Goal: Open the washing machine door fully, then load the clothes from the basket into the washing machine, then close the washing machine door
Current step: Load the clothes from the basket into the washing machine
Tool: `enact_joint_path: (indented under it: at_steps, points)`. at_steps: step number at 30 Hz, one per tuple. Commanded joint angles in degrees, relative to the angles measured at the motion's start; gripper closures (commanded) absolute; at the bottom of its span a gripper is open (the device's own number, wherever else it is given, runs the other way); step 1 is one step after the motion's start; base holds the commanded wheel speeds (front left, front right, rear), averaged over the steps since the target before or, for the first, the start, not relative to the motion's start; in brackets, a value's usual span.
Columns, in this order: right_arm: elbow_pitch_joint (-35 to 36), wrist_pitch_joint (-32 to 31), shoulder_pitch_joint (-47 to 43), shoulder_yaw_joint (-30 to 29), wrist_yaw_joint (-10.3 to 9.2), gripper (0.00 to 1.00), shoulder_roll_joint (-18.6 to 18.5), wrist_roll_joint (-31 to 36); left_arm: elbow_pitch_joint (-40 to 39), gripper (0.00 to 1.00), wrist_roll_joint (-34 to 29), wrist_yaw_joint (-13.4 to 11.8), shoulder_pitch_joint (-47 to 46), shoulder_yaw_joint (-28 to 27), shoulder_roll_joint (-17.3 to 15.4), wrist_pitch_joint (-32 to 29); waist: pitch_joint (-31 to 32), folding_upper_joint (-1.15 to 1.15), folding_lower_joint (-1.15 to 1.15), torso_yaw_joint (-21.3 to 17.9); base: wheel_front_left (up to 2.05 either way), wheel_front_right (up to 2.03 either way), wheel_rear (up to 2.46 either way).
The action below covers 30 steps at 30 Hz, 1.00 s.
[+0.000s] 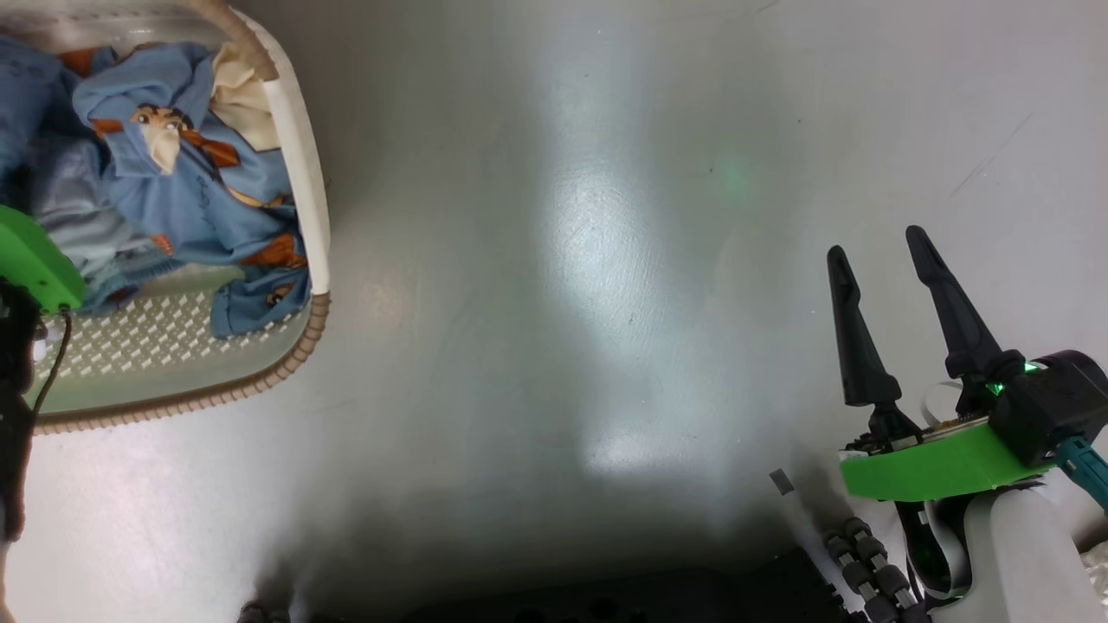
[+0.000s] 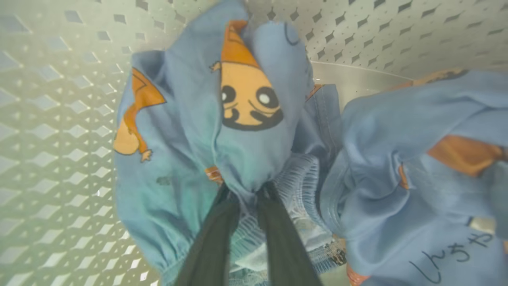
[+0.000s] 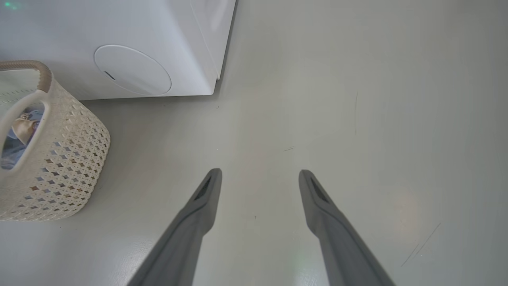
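Lengthwise ahead of left end effector (image 2: 248, 190), pinched clothes (image 2: 246, 131)

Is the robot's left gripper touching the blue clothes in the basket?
Touching. The left wrist view shows the left gripper with its two dark fingers pinched into a bunched fold of the clothes, with no gap between them.

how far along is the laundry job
Done: unclear, I cannot tell if the door is open. In hand: the left gripper pinches a blue piece of the clothes in the basket; the right gripper hangs open over the floor. Left: loading, then closing the door.
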<state>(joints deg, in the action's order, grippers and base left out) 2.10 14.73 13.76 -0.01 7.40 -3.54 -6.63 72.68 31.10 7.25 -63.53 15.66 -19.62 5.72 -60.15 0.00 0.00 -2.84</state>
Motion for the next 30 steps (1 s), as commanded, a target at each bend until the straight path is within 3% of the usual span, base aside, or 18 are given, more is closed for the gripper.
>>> enact_joint_path:
  at_steps: [1, 11, 19, 30]
  points:
    - [1.2, 0.3, -3.2, 1.5, 0.09, 0.0, 0.5, 0.4, 0.2, 1.0, 0.8, -0.4, 1.9, -0.7, -3.2, 0.4, 0.1, 0.0, 0.0, -0.1, 0.0, 0.0, 0.0]
    - [0.9, 0.3, -0.9, 0.7, 0.09, 0.0, 0.5, -0.1, -0.2, 1.0, 1.7, 0.0, 3.7, -0.3, -2.0, 7.1, 3.3, 0.0, 0.0, 0.5, 0.0, 0.0, 0.0]
    - [-0.9, 0.3, 0.1, 0.9, 0.09, 0.0, 0.3, -0.9, -3.4, 1.0, 2.0, 0.2, 8.2, 0.2, -2.3, 9.2, 9.0, 0.0, 0.0, 1.2, 0.0, 0.0, 0.0]
    - [-3.7, 0.3, 0.3, 1.6, 0.09, 0.0, -0.6, -2.2, -19.9, 1.0, -0.4, -1.0, 21.1, -7.0, -1.1, 9.3, 18.9, 0.0, 0.0, 2.9, 0.0, 0.0, 0.0]
